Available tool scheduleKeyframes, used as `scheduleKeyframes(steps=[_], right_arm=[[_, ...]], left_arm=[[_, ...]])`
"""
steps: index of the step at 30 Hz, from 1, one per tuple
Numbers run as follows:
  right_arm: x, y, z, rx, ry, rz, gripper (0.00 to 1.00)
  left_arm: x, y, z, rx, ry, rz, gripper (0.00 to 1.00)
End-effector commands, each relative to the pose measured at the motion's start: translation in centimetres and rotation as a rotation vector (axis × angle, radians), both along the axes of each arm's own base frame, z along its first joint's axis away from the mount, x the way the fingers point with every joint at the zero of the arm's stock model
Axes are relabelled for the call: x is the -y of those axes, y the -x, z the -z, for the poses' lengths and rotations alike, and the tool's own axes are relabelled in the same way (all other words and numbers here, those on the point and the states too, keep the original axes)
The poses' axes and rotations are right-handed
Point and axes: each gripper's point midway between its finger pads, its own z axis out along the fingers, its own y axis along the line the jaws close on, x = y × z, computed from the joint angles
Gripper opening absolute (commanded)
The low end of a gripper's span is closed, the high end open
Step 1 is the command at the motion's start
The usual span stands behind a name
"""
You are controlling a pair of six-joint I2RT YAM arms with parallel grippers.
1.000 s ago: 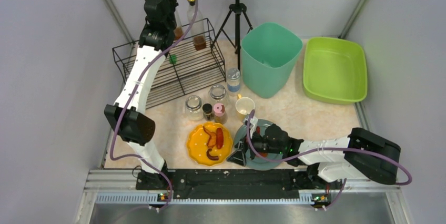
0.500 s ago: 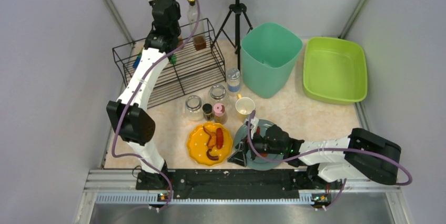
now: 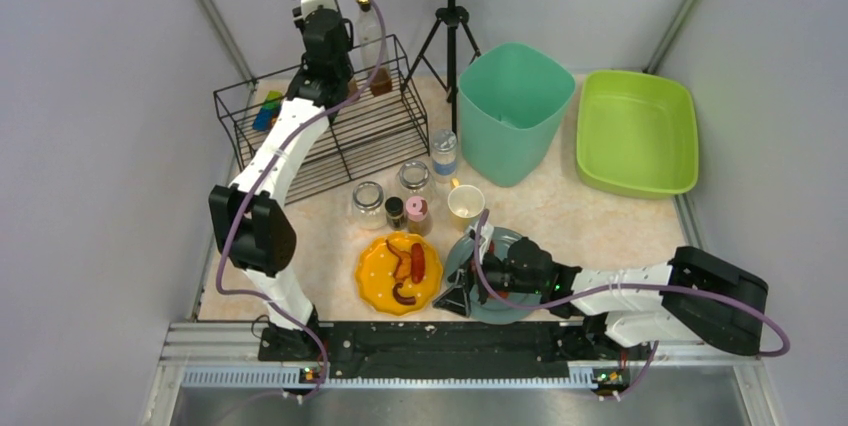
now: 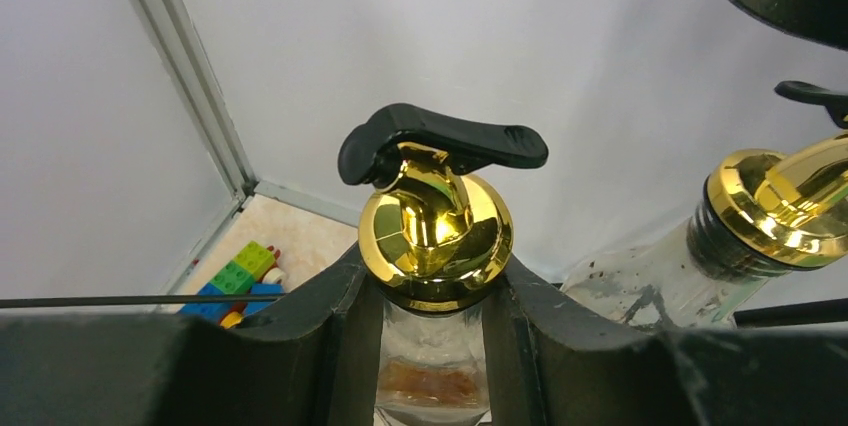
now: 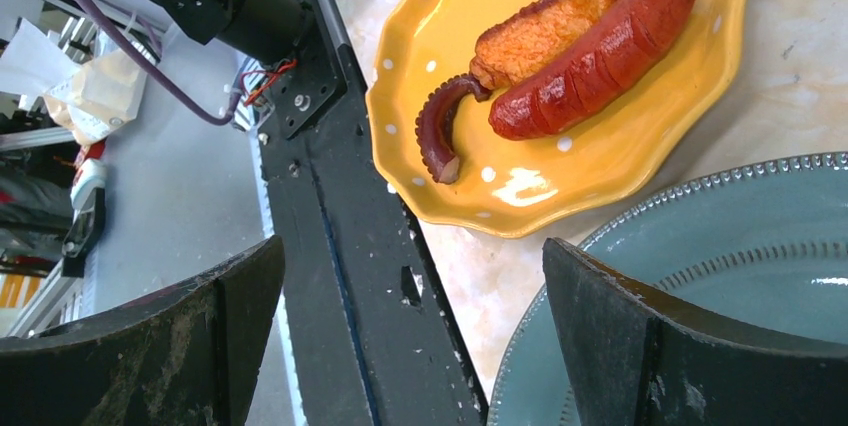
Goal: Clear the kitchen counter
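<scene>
1. the counter (image 3: 560, 211) carries everything; the yellow plate (image 3: 399, 272) sits at its near edge, just behind the black rail (image 5: 350, 246).
2. the right claw (image 5: 410, 341) hangs low at the yellow plate's right side, spread wide and holding nothing.
3. a strip of bare counter shows between its jaws, close underneath. one jaw is toward the rail on the yellow plate's near side. the other is over a grey-green plate (image 5: 760, 246) that lies just right of the yellow plate.
4. on the yellow plate lie a sausage (image 5: 595, 51), a fried piece (image 5: 545, 26) and a dark curled tentacle (image 5: 445, 126), all touching.
5. the left claw (image 4: 430, 331) is far behind the yellow plate and to its left, raised over the wire rack (image 3: 350, 141).
6. it is clamped on the neck of a bottle (image 4: 435, 231), just under the gold cap with its black lever.
7. the counter lies well below this claw, under the rack, and the two are apart. i cannot tell whether the bottle's base rests on the rack.
8. a second gold-capped bottle (image 4: 770, 216) stands nearly straight behind the yellow plate, at the rack's far side.
9. toy blocks (image 4: 235, 281) lie in the rack, farther left of the yellow plate than the claw.
10. jars (image 3: 368, 201) and a cup (image 3: 465, 203) stand just behind the yellow plate; a teal bin (image 3: 512, 111) and a green tub (image 3: 636, 131) are behind it to the right.
</scene>
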Motion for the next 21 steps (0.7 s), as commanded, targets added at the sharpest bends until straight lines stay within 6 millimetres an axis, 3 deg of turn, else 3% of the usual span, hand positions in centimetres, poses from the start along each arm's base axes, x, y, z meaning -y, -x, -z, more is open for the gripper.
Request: scheduleKeyframes(steps=[1,5,11,21], right_arm=[[0.0,0.3,-1.1,0.032,-0.034,-0.014,0.99],[0.0,0.2,-1.1,0.039,-0.029,-0.008,0.99],[-0.1,0.2,-0.8,0.029,-0.027,-0.012,0.99],[-0.2,0.2,-1.5,0.031,-0.04,-0.007,0.99]], left_arm=[[0.1,0.3,-4.0,0.169,0.078,-0.016,0.0],[0.6,0.1,-3.1,0.16,0.079,-0.015,0.0],[1.1,0.6,-2.4,0.146,0.046,-0.002,0.37],[1.4,2.8,-5.3,0.184,0.018,0.04,0.64]])
